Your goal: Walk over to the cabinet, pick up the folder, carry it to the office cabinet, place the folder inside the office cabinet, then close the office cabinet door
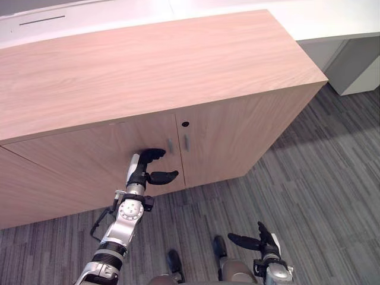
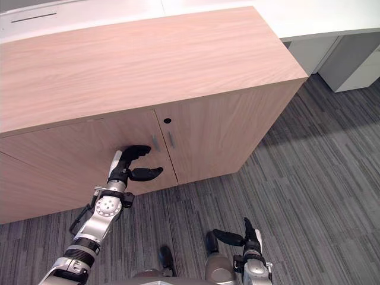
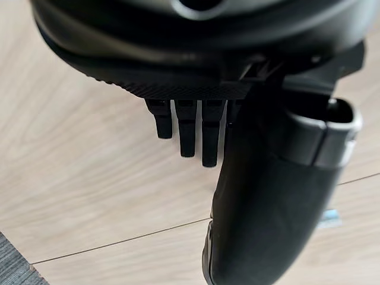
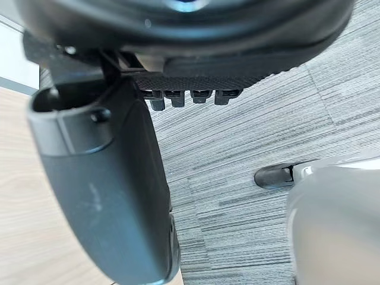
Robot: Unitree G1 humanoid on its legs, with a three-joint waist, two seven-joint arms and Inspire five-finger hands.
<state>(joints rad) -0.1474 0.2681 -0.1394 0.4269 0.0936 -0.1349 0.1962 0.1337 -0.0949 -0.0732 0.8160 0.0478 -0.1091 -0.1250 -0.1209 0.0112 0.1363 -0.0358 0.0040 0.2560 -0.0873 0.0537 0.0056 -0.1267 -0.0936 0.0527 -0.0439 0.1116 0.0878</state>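
A low wooden cabinet stands before me with both front doors shut. Two slim metal handles sit side by side at the seam between the doors, under a small dark keyhole. My left hand is raised against the left door, just left of the handles. Its fingers are relaxed, the thumb is spread, and it holds nothing. In the left wrist view wood grain and the door's seam show past the fingers. My right hand hangs low over the carpet, open and idle.
White desks run behind the cabinet, with a pale pedestal unit at the far right. Grey striped carpet covers the floor in front and to the right of the cabinet.
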